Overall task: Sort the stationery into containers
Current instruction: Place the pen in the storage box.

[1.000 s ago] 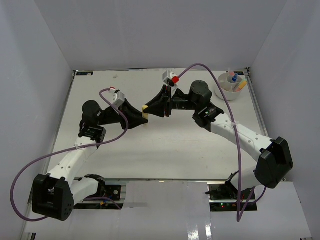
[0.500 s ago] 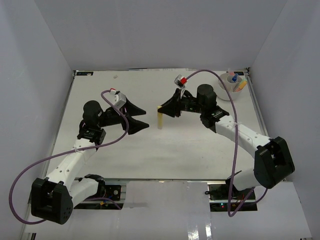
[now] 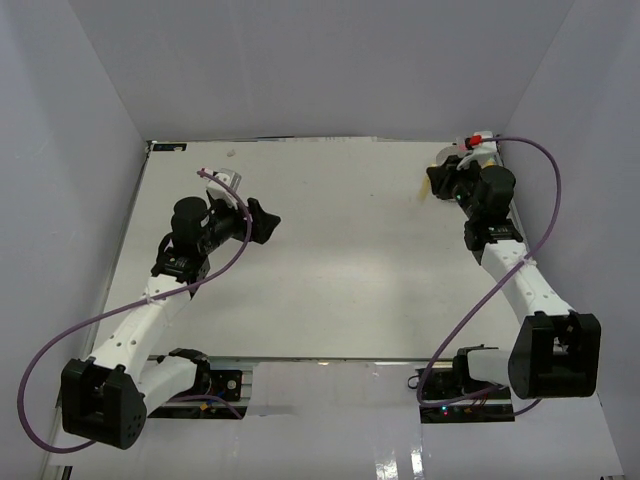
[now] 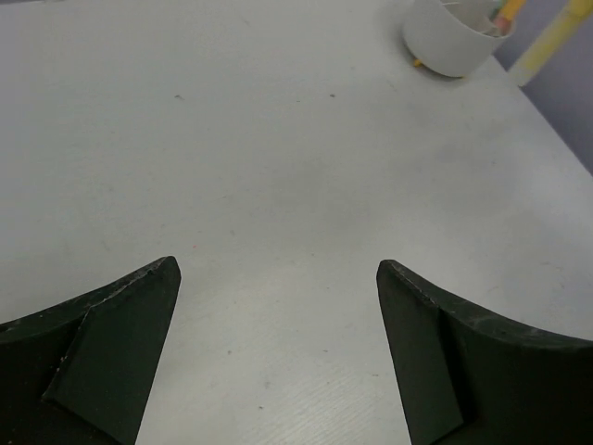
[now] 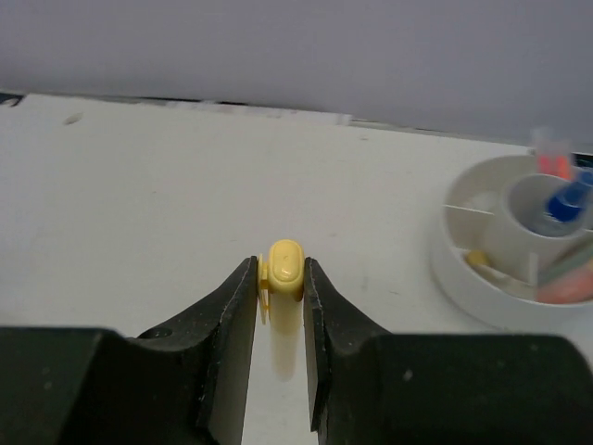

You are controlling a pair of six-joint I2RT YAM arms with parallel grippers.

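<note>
White table [image 3: 330, 280], yellow highlighter [image 5: 284, 269] in right end effector [image 5: 281, 278] near tub [image 5: 482, 278].

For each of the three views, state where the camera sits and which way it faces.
Top external: above and behind the bases, looking down at the table; both arms show.
Left wrist: on the left claw, looking over bare table toward the white tub; open fingers show.
Right wrist: on the right claw, facing the back wall; fingers pinch a yellow highlighter.
Both wrist views share the tub.

Yellow highlighter [image 5: 283, 271] clamped in right end effector [image 5: 281, 306], beside white divided tub [image 5: 482, 278] holding stationery.
</note>
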